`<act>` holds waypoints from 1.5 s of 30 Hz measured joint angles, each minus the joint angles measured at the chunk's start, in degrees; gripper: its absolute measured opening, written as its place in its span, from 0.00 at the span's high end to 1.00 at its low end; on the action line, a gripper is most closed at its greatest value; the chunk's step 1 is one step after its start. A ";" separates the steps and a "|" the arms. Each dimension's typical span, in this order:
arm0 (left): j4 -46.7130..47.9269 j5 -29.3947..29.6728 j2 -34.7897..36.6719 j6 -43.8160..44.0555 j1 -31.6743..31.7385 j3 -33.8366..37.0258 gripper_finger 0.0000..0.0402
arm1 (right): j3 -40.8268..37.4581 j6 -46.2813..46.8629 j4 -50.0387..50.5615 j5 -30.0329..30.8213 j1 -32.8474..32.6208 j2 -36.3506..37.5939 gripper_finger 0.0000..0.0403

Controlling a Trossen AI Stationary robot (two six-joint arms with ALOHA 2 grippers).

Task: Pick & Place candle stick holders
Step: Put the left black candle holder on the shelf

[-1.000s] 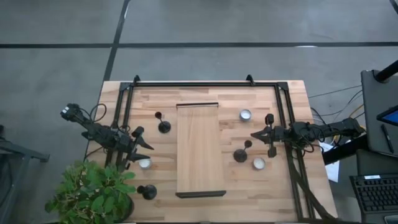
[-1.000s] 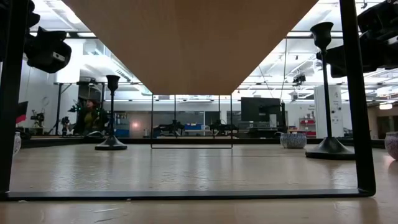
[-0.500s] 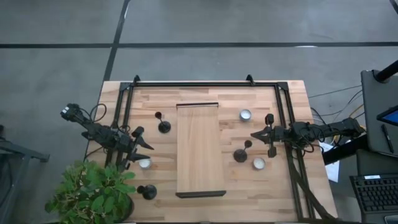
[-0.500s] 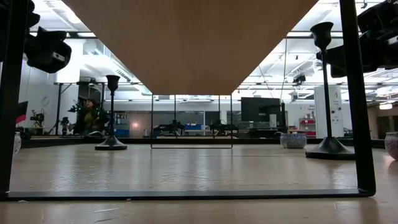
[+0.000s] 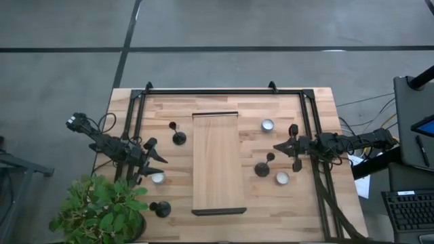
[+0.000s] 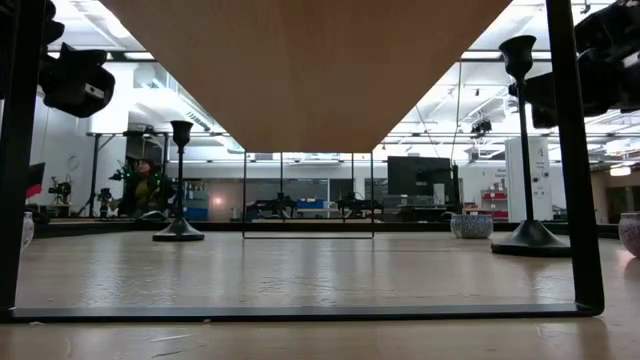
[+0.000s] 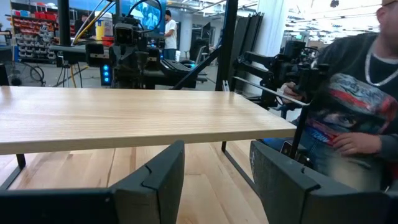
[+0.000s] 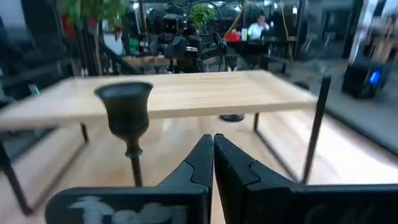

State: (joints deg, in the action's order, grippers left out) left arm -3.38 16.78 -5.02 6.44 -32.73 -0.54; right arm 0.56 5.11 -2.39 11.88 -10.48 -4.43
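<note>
Three black candle stick holders stand on their round bases on the table. One is left of the raised wooden shelf, one is right of it, and one is at the near left. My left gripper is open and empty, between the far-left holder and a tealight. Its fingers point at the shelf. My right gripper is shut and empty, just beyond the right holder, whose cup shows in the right wrist view.
A black metal frame borders the table. Two more tealights sit on the right side. A potted plant overhangs the near left corner. A seated person shows beyond the table's near side.
</note>
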 joint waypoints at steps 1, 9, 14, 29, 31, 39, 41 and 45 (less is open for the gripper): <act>0.00 0.02 0.00 0.00 0.00 0.02 0.55 | 0.00 2.08 0.00 0.00 0.00 -0.02 0.98; 0.00 0.01 0.00 0.00 0.00 0.02 0.55 | 0.00 1.57 -0.34 0.09 0.00 -0.04 0.98; -0.02 0.02 0.00 0.00 0.00 0.02 0.55 | 0.00 6.29 -0.48 0.11 0.00 -0.04 0.98; 0.00 0.00 0.00 0.00 -0.02 0.00 0.55 | 0.13 8.11 2.14 -11.19 -0.65 -9.23 0.95; 0.00 0.02 0.00 0.00 -0.02 0.00 0.55 | 0.13 8.30 1.26 -10.19 -0.59 -11.73 0.92; 0.00 0.01 0.00 0.00 -0.01 0.02 0.55 | 0.13 12.75 -2.66 -11.98 -0.69 -17.88 0.73; 0.00 0.00 0.00 0.00 0.00 0.00 0.55 | 0.13 12.80 -3.79 -12.00 -1.20 -18.54 0.69; 0.00 0.00 0.00 0.00 0.00 0.00 0.55 | 0.13 10.99 -8.70 -11.96 -2.45 -19.41 0.65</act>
State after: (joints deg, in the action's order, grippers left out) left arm -3.38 16.78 -5.02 6.44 -32.73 -0.53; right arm 0.69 16.10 -11.10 -0.08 -12.93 -23.83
